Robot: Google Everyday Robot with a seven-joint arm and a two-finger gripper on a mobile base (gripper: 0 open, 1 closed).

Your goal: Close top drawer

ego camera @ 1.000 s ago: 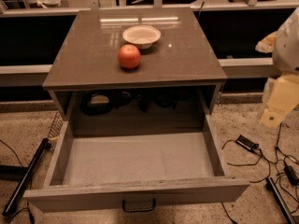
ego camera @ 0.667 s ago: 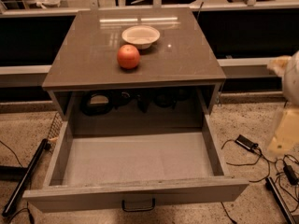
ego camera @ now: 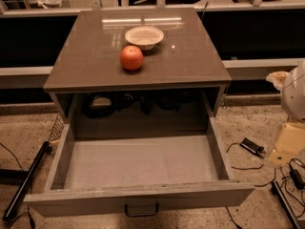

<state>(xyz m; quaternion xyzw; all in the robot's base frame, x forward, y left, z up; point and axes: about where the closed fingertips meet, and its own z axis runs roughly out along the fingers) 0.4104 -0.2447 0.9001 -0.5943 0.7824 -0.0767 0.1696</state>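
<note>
The top drawer [ego camera: 138, 163] of the grey-brown cabinet is pulled far out toward me. Its plain grey inside is empty at the front. Its front panel [ego camera: 200, 194] is at the bottom of the view, with a small dark bar handle [ego camera: 141, 210] at its centre. My gripper [ego camera: 285, 149] hangs at the right edge of the view, a cream part below the white arm [ego camera: 295, 92]. It is to the right of the drawer's right wall and apart from it, touching nothing.
A red apple [ego camera: 131, 57] and a white bowl [ego camera: 144, 36] sit on the cabinet top [ego camera: 86, 66]. Dark objects lie in the shaded back of the drawer. Cables and a small black device [ego camera: 251, 147] lie on the floor at right. A black bar [ego camera: 26, 180] lies at left.
The arm at the right edge has dropped lower, from level with the cabinet top to beside the open drawer. The drawer, apple and bowl have not moved.
</note>
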